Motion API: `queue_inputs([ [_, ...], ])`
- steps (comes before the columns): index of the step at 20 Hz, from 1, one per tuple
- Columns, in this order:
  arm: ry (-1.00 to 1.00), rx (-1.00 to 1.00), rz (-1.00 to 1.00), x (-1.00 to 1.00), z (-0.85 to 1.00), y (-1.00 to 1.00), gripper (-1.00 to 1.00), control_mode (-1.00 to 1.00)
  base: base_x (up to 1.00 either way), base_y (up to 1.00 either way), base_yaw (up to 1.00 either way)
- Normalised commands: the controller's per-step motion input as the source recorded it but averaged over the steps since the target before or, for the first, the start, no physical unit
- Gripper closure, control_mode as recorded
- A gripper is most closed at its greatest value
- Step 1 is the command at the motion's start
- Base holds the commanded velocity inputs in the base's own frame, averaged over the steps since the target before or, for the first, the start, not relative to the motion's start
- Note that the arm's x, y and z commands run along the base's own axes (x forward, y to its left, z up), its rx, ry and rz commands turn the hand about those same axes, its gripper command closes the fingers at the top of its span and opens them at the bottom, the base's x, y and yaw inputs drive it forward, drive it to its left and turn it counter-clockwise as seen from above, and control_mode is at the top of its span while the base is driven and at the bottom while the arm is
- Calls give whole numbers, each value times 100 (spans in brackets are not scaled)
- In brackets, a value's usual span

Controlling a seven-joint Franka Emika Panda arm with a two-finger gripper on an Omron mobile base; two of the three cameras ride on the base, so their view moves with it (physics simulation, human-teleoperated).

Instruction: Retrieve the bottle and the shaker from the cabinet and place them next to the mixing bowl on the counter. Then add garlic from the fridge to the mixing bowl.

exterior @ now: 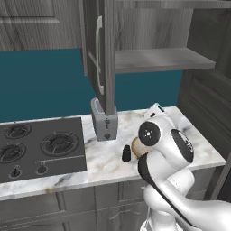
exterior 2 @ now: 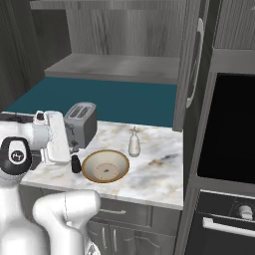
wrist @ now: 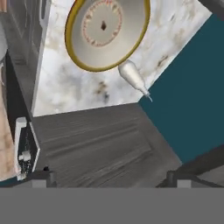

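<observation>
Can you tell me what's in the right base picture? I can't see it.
A mixing bowl sits on a marble counter, with a pale bottle behind it and a small dark shaker on its left. A toaster stands further back, below an open cabinet.

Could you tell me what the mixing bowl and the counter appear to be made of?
Mixing bowl: probably glazed ceramic, judging by its smooth pale grey inside, ochre rim and speckled ring pattern. Counter: looks like polished marble or a stone imitation, white with brownish-grey veining.
</observation>
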Motion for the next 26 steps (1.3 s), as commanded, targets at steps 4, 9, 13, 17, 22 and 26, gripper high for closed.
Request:
queue_inputs([
  [4, 22, 17, 14, -13, 15, -5, -100, -100, 0, 0, 0],
  [9, 45, 1, 23, -7, 10, 0, -100, -100, 0, 0, 0],
  [13, 21, 28, 7, -25, 2, -14, -100, -100, 0, 0, 0],
  [17, 10, 39, 6, -24, -5, -16, -100, -100, 0, 0, 0],
  [22, 3, 21, 15, -17, -18, -2, -100, -100, 0, 0, 0],
  [26, 10, -5, 38, 0, -13, 6, -100, -100, 0, 0, 0],
])
